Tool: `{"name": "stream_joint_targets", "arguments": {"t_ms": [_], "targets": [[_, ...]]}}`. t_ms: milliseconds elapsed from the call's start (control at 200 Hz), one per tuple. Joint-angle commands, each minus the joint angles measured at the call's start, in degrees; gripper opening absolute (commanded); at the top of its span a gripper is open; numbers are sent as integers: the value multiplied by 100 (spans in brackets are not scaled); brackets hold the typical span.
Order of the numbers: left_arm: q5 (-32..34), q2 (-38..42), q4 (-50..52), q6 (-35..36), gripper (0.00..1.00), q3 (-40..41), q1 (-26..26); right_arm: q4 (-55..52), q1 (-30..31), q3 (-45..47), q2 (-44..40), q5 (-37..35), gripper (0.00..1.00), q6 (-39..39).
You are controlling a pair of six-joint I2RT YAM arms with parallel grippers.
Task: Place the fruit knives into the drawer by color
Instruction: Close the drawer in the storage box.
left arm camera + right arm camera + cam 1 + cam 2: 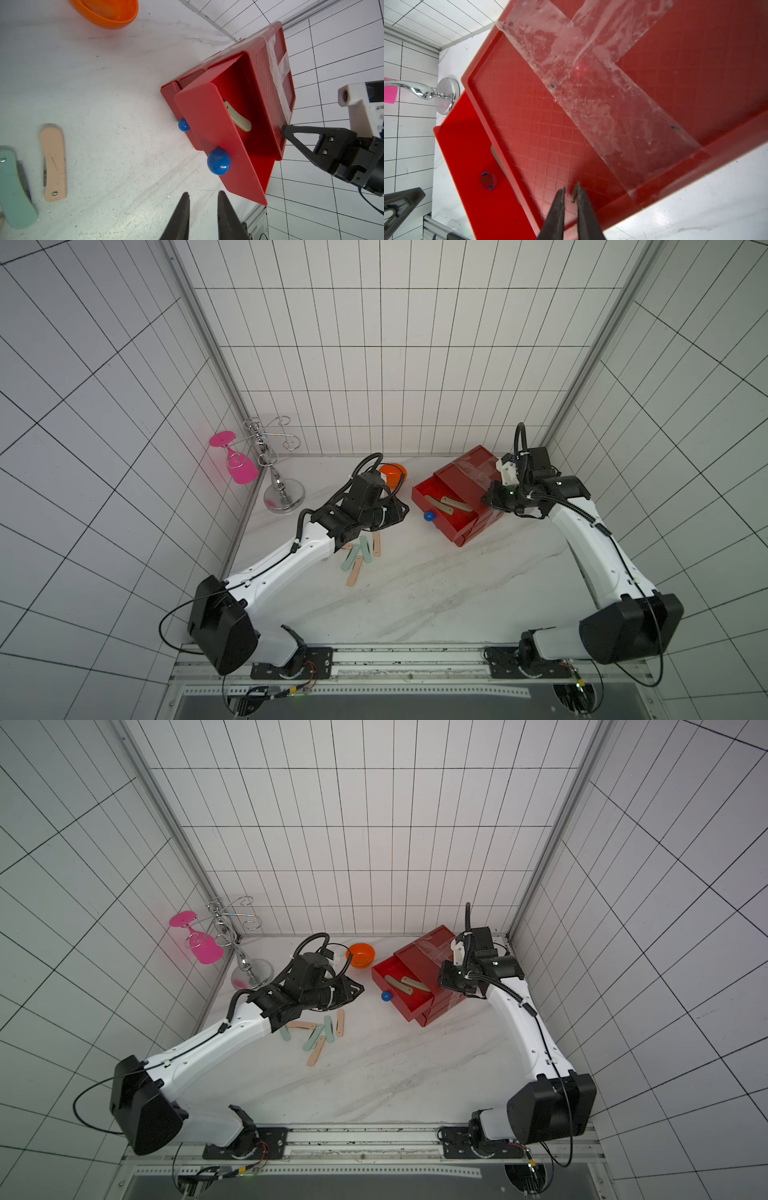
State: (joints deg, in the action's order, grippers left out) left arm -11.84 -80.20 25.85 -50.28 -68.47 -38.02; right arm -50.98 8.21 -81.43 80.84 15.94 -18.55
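Closest to the lens, the dark fingers of the left claw [203, 193] are held a little apart with nothing between them; the claw is empty and poised clear of the table [415, 597]. Just ahead of its tips stands the drawer [264, 87], a red chest of three. The top tray [207, 128] is pulled out and its blue knob [218, 161] is presented toward the fingertips. Two olive-grey fruit knives [457, 504] are lodged in that tray. Six loose fruit knives [318, 1036], three peach and three mint, are left on the table behind the left claw, beside and partly under its wrist.

The right claw [571, 186] is drawn almost together, only a slit being left, and nothing is gripped. Its tips appear to be set on the taped top of the chest near one edge, so the chest is judged to be braced.

The olive-grey lot is judged to be stowed, with the peach and mint lots outstanding. The next move is expected to call for a straight push on the tray front, with the chest held against sliding. A lower tray would then be drawn out by its knob [184, 125], which is small and round and could slip from the fingers.

The surface is white, marble-veined and lightly scuffed. White tiled walls with dark joints enclose it on three sides, with metal posts at the corners. An orange bowl [360, 955] lies beyond the left claw, and a chrome stand [245, 957] with an inverted pink glass [203, 948] is placed well off to its side
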Motion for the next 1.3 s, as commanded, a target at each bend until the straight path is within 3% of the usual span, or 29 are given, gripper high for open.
{"name": "stream_joint_targets", "arguments": {"t_ms": [0, 720, 1294], "targets": [[-157, 130, -539, -97, 25, 211, 27, -1366, -77, 180, 264, -373, 16, 44], [-610, -909, -1142, -302, 23, 164, 36, -1231, -75, 320, 380, -283, 15, 44], [-794, -1765, -1261, -262, 8, -719, -107, -1179, -75, 461, 394, -232, 15, 53]]}}
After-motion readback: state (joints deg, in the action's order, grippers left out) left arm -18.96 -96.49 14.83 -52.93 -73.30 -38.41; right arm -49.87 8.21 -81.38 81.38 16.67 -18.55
